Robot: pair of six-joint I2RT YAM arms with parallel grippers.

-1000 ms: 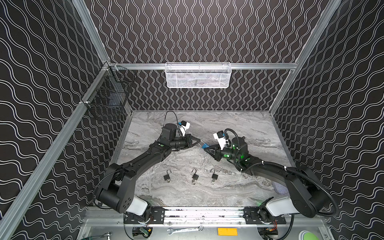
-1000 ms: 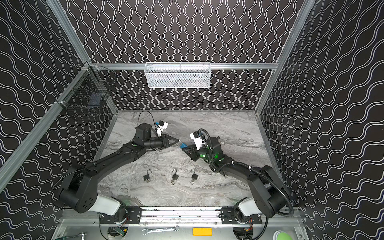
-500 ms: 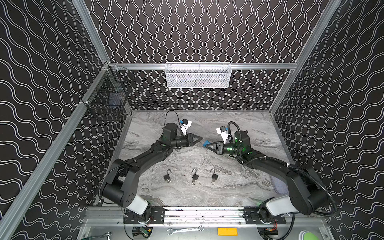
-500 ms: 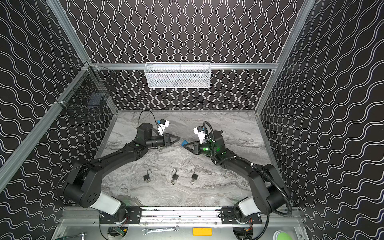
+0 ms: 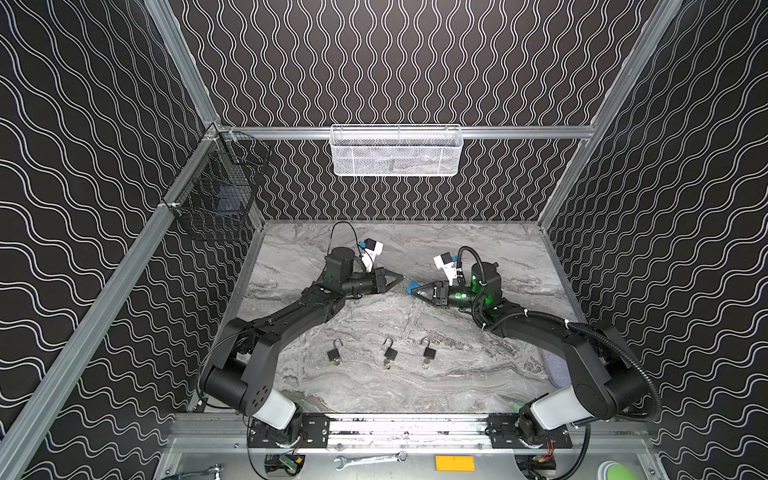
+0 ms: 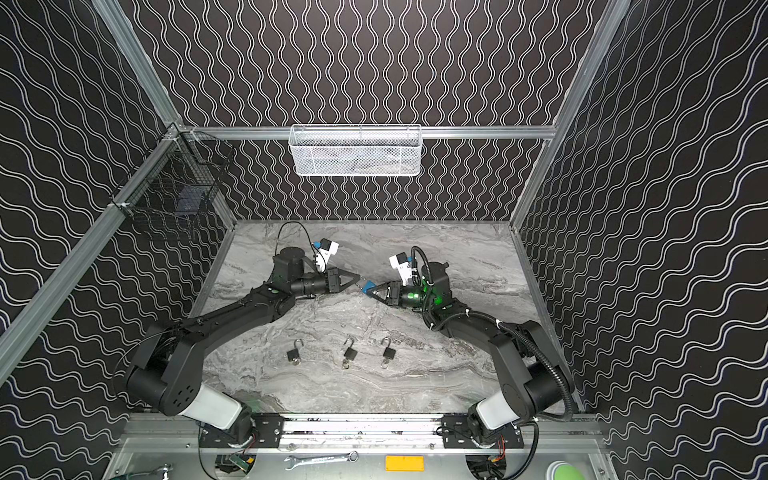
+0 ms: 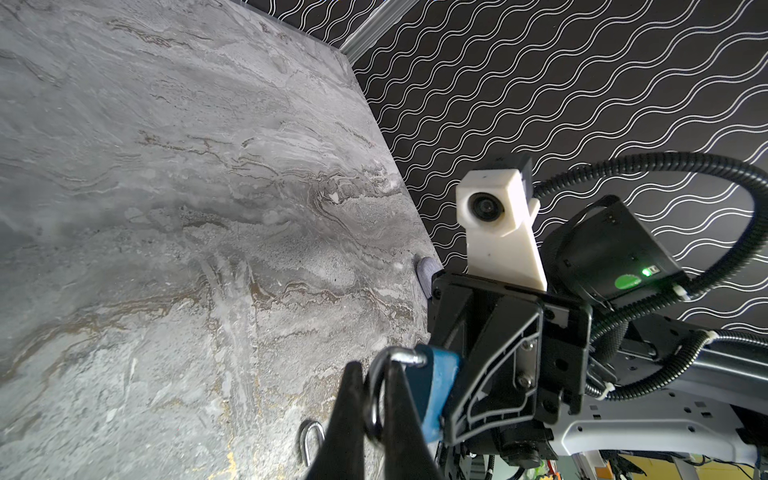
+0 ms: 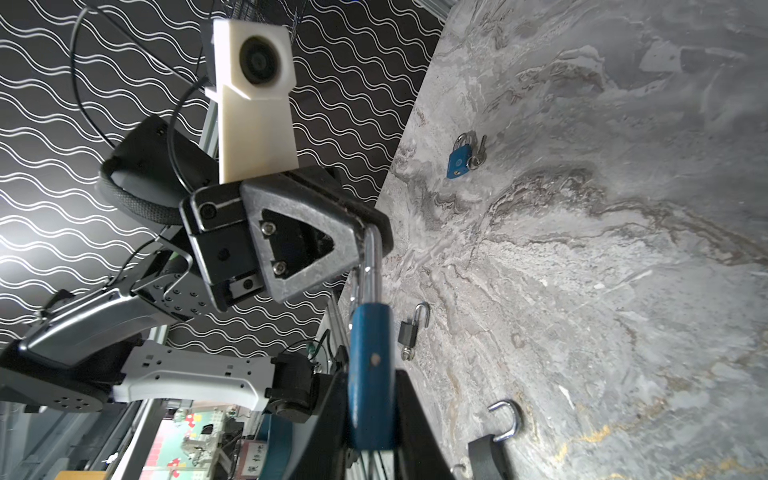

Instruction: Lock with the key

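Observation:
A blue padlock (image 5: 411, 286) (image 6: 367, 286) hangs above the mid-back of the marble table, between my two grippers. My right gripper (image 8: 370, 415) is shut on its blue body (image 8: 370, 345). My left gripper (image 7: 374, 415) faces it tip to tip and is shut on the lock's silver shackle (image 8: 371, 266). In both top views the left gripper (image 5: 401, 277) and right gripper (image 5: 415, 289) almost touch. A key shows in the held lock. A second blue padlock (image 8: 457, 160) lies on the table with a key (image 8: 478, 154) beside it.
Three black padlocks (image 5: 335, 354) (image 5: 390, 353) (image 5: 429, 353) lie in a row near the front with their shackles open. A white mesh basket (image 5: 395, 151) hangs on the back wall and a black wire basket (image 5: 216, 195) on the left rail. A grey cloth (image 5: 555, 365) lies at the right edge.
My right wrist has swung round, so its gripper now points level at the left one. The blue padlock has stayed between both grippers. The left arm has shifted slightly.

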